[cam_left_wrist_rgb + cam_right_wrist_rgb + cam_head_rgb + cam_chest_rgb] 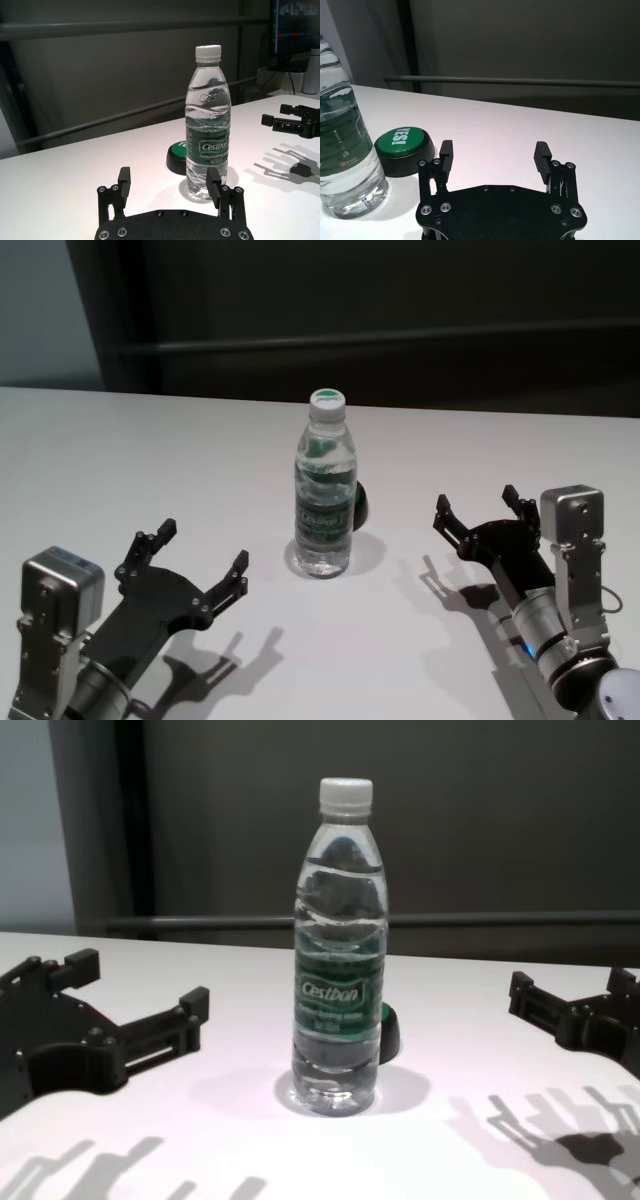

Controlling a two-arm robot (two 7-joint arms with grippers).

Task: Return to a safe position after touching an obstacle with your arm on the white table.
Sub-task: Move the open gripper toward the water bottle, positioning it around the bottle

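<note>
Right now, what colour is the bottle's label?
Green with white "Cestbon" lettering on the bottle; clearest in the chest view.

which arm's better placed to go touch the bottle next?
Left, probably. The left gripper hangs open just short of the water bottle, fingers aimed toward it. The right gripper, also open, sits farther off.

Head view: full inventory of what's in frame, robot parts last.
water bottle: 1, clear with white cap and green label, upright mid-table between the arms
button dome: 1, green top on black base, just behind the bottle to its right
white table: 1, white, under everything
rail: 1, dark, along the wall behind the table
left pincer: 1, black, open, near left of the bottle, clear of it
right pincer: 1, black, open, right of the bottle, clear of it
</note>
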